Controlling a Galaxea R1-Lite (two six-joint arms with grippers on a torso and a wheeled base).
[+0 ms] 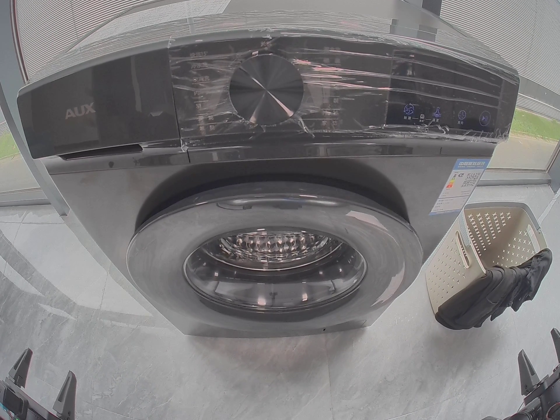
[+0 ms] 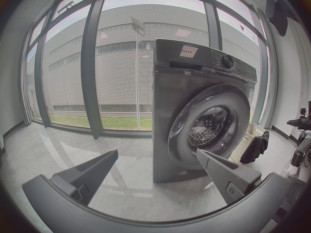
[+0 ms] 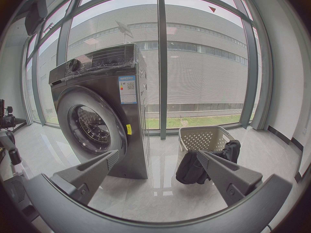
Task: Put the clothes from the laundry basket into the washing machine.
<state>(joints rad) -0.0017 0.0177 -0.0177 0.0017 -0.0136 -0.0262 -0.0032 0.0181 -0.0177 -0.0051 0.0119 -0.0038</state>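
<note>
Eyeing dark clothes (image 1: 496, 293) draped over the laundry basket (image 1: 452, 266) rim, lower right of the head view. Probably soft, light, floppy; best pinched at the bunched fold. With left gripper (image 1: 46, 368) and right gripper (image 1: 541, 351) spread, empty, at bottom corners.

We are looking down from the head, close on the washing machine (image 1: 274, 164). From each wrist we are peering forward from farther back, the machine standing ahead of the left gripper (image 2: 156, 150) and the right gripper (image 3: 157, 151) alike. All three views are sharing its door (image 1: 274, 263) and the laundry basket (image 1: 496, 234).
</note>
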